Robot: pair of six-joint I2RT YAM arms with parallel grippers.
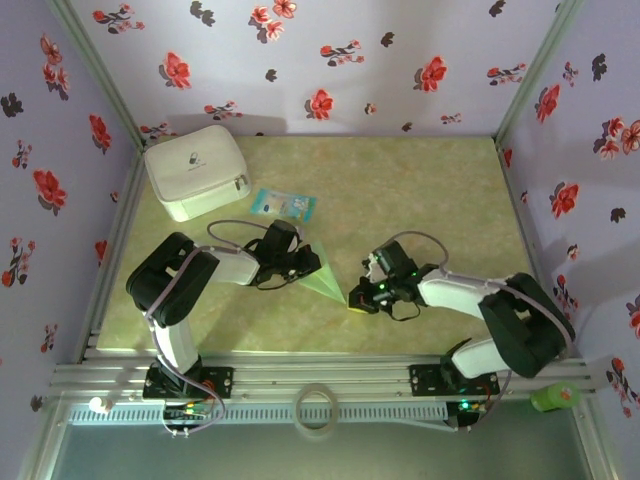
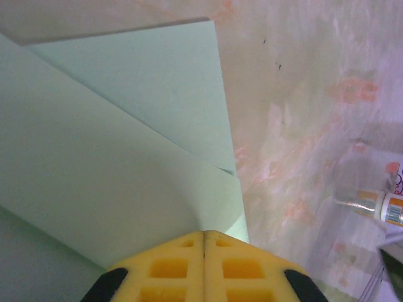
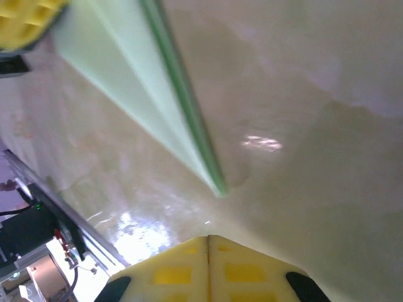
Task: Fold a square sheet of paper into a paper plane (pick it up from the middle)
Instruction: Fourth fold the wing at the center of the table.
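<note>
— Left gripper (image 1: 308, 266) first?

— Stood shut tight, yellow waffle-patterned pads (image 2: 170, 267) pressed together along one thin seam, over the wide end of the folded pale mint-green square sheet of paper (image 1: 322, 280). Could not tell whether pressed on it or nipped any of it.

— And the place of that sheet?

— Lay flat on the yellow-green marbled tabletop (image 1: 430, 190), nearer the arm bases than the white zipped fabric pouch (image 1: 196, 170), off to its right and well apart from it. Showed as a long triangle of overlapping flaps, narrowing to a sharp tip at the end farthest from the pouch.

— Right gripper (image 1: 358, 298)?

— Likewise had pads together, with nothing between them. Sat farther right of the pouch again, just past that tip and not touching it.

— Anything nearer the pouch?

— Spotted a small blue-and-white plastic packet (image 1: 283, 205), flat, just right of the pouch.
</note>
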